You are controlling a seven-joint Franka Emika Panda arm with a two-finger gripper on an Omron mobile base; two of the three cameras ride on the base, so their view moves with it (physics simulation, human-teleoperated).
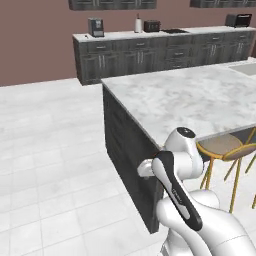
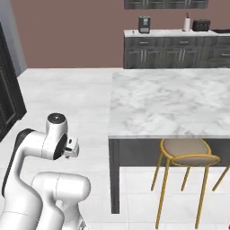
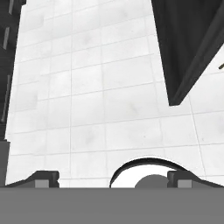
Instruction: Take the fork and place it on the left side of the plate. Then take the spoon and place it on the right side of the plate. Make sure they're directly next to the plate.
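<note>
High above the floor tiles (image 3: 87,109) our gripper (image 3: 111,179) hangs with jaws apart holding nothing, can't spot the fork yet, but we'd guess it's light, stiff, slippery, so pinch mid-handle.

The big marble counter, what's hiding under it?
Under the marble counter stands a stool with yellow legs and a round tan seat, pushed partly beneath the overhanging edge. The dark base closes off the rest, so anything inside it cannot be seen.
</note>
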